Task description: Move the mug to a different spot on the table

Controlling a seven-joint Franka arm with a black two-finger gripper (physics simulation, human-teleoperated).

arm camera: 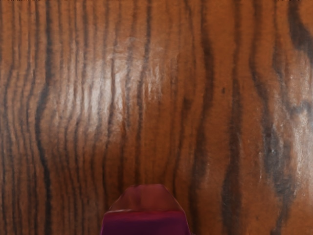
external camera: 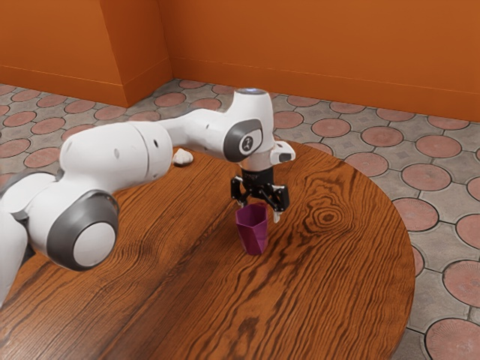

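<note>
Exterior view sets our hand [external camera: 259,210] atop the mug [external camera: 253,232], grip impossible to tell, so we confirm hold, then carry it upright toward the worktop [external camera: 322,300] at five o'clock.

Mug [arm camera: 145,218] apparently half beyond wrist view's edge

A round wooden table [external camera: 337,247] bears one upright purple mug [external camera: 253,229].
</note>
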